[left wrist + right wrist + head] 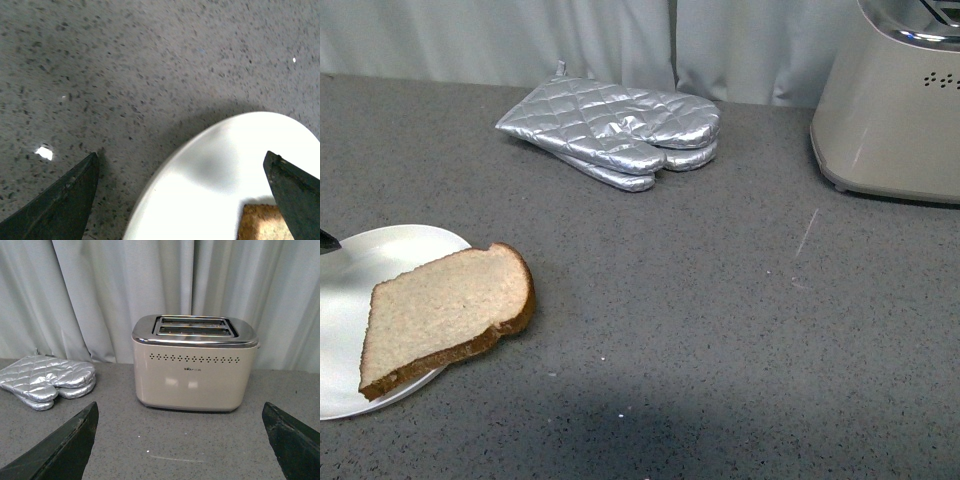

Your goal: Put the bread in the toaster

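The bread (445, 315), a light-brown slice with a darker crust, lies on a white plate (360, 270) at the front left, overhanging its right rim. The beige toaster (890, 110) stands at the back right; the right wrist view shows it whole (195, 365), with two empty slots in its chrome top. My left gripper (182, 200) is open just above the plate's edge (200, 170), a corner of the bread (260, 222) near one finger. Only its tip (328, 241) shows in the front view. My right gripper (180, 440) is open and empty, facing the toaster from a distance.
Two silver quilted oven mitts (615, 130) lie stacked at the back middle, left of the toaster; they also show in the right wrist view (47, 380). The grey speckled counter (720, 320) spreads between the plate and the toaster. A pale curtain hangs behind.
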You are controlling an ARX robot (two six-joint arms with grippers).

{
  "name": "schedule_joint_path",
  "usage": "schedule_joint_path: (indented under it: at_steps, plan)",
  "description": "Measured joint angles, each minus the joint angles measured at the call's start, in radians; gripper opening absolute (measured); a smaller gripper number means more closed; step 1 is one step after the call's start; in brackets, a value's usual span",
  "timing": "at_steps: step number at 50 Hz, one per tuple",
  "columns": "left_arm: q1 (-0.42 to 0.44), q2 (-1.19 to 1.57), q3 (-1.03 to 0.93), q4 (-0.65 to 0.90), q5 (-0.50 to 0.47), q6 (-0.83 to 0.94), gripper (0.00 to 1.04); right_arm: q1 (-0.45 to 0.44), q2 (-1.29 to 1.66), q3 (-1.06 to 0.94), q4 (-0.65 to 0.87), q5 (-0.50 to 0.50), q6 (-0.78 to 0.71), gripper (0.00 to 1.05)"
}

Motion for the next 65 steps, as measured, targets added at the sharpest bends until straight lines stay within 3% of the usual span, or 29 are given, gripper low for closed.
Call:
schedule_joint_path:
  at_steps: [21, 29, 52, 54, 65]
  plan:
    - [-0.032, -0.013, -0.020, -0.036, 0.039, 0.113, 0.98, 0.000, 0.000, 0.000, 0.000, 0.000, 0.000, 0.95]
    - [-0.039, -0.012, -0.029, -0.051, 0.044, 0.145, 0.70, 0.000, 0.000, 0.000, 0.000, 0.000, 0.000, 0.95]
    - [-0.049, -0.006, -0.047, -0.064, 0.080, 0.155, 0.07, 0.000, 0.000, 0.000, 0.000, 0.000, 0.000, 0.95]
    - [-0.049, -0.006, -0.049, -0.063, 0.090, 0.153, 0.03, 0.000, 0.000, 0.000, 0.000, 0.000, 0.000, 0.95]
    - [-0.049, -0.021, -0.066, -0.057, 0.103, 0.118, 0.04, 0.000, 0.000, 0.000, 0.000, 0.000, 0.000, 0.95]
